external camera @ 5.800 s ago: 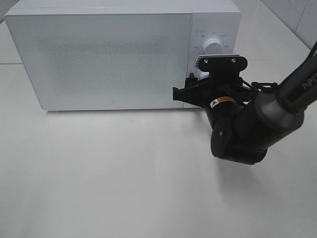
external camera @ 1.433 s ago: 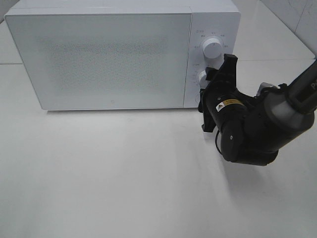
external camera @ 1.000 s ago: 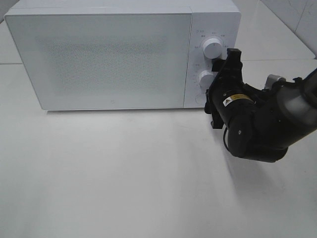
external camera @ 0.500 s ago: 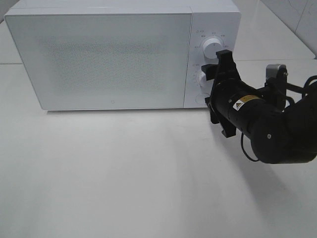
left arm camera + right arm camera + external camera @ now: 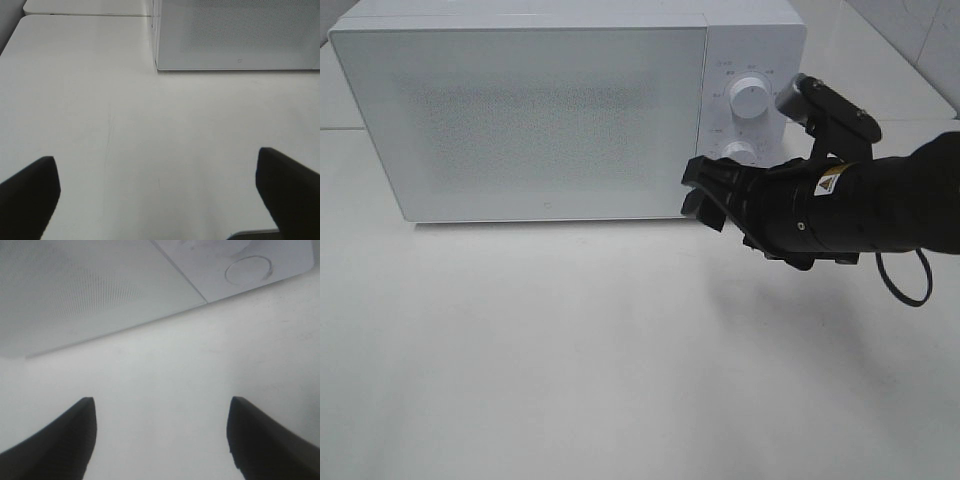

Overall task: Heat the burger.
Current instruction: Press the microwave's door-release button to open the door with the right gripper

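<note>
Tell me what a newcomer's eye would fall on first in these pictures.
The big white microwave at the back of the white table, its door shut, fills the high view. Next comes the black right gripper, stretched in from the right before the door's lower right corner, its fingers spread and holding nothing. Above it on the control panel sit the upper knob and the lower knob, the latter partly hidden by the arm.

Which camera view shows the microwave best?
Exterior high: it shows the microwave front nearly whole, with both knobs. Left wrist shows only a lower door corner; right wrist only the lower part of its door and control panel.
</note>
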You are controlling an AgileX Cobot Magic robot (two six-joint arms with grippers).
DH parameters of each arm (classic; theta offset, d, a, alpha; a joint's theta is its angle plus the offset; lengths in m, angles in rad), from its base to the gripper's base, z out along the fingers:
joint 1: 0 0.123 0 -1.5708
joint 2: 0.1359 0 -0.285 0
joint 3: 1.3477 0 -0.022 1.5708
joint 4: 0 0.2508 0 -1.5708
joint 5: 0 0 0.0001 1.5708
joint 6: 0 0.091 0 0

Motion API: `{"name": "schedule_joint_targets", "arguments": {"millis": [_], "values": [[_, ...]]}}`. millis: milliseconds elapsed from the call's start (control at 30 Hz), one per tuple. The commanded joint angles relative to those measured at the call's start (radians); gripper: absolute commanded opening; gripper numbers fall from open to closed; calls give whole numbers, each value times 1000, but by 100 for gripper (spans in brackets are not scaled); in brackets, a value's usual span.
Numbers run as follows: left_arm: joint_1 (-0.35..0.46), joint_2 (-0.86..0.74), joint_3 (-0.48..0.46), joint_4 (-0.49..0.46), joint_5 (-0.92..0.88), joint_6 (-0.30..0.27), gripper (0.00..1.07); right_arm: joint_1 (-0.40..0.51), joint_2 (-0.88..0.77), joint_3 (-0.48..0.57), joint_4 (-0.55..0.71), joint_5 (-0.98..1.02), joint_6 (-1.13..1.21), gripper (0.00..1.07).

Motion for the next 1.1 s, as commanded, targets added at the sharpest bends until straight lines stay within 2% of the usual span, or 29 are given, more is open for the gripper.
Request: {"name": "schedule_joint_targets", "arguments": {"millis": [33,67,133,233,267,333,533,600,800,1100], "values": [[2,-17,1,-3,-11,-1,100,2,-35,-28,-38,118,-107,71],[2,-17,1,-3,-11,-1,100,2,-54,-53,-87,209,-139,71],[2,-17,1,-3,-11,-1,100,2,-62,-63,-122,247,-144,71],[2,-17,1,-3,-11,-1,100,2,-95,-129,-299,487,-146,71],[2,-17,1,-3,-11,-1,100,2,-95,-129,-299,487,-146,71],[2,-17,1,-3,-11,-1,100,2,-122,-159,-353,619,-146,71],[2,-17,1,-3,-11,-1,100,4,-176,-163,-382,725,-164,71],[2,-17,1,-3,-11,-1,100,4,-250,-163,-382,832,-236,73],[2,-17,1,-3,-11,-1,100,4,-385,-163,-379,954,-277,79],[2,-17,1,-3,-11,-1,100,4,-561,-162,-381,1094,-276,78]]}}
